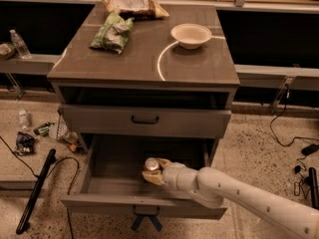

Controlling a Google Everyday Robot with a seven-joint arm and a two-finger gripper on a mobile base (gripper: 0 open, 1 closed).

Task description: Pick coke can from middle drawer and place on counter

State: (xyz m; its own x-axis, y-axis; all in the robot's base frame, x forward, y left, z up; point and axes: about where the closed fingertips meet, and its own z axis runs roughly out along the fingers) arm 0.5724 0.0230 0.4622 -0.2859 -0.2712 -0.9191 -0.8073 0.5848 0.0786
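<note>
Hidden and cropped parts
The gripper [155,175], inside the middle drawer [112,182], hid the lower body of the coke can [151,163]; the can's silver top showed. The arm [249,199] was cut off at the lower right corner.

You are seeing the pale two-finger gripper [154,175] sitting inside the wide grey open middle drawer [102,185], against the small red coke can [151,164]. The closed grey upper drawer [144,119] is blocking overhead at the rear, while the left half is lying free.
</note>
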